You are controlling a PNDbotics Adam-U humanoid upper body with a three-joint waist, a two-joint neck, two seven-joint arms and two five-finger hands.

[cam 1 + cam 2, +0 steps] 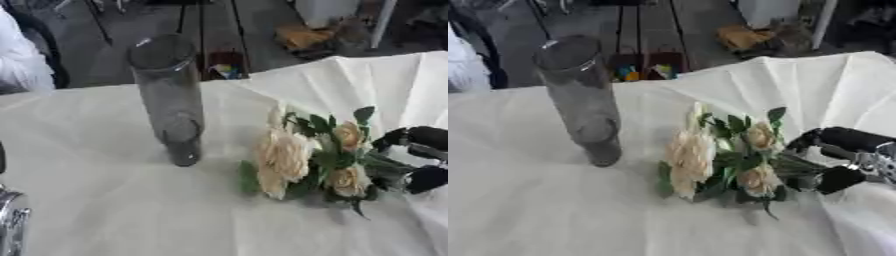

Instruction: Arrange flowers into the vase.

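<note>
right robot hand [833, 162]: open round rose bunch [719, 157] stems (low on counter [553, 210])
risk: blooms could clip the glass vase [579, 95], tipping it

Both views originate from the head-mounted stereo pair and look down and forward across the table draped in cream-white cloth [105, 200], from close above its near edge. The table edge runs askew, rising toward the right. The two views share nearly the whole scene: the tall clear glass cylinder vase [168, 95], the bunch of cream roses with green leaves [719, 155], and the dark floor beyond. The right eye view shows each item displaced leftward and includes more of the black right hand [837, 160] at the right edge.
</note>
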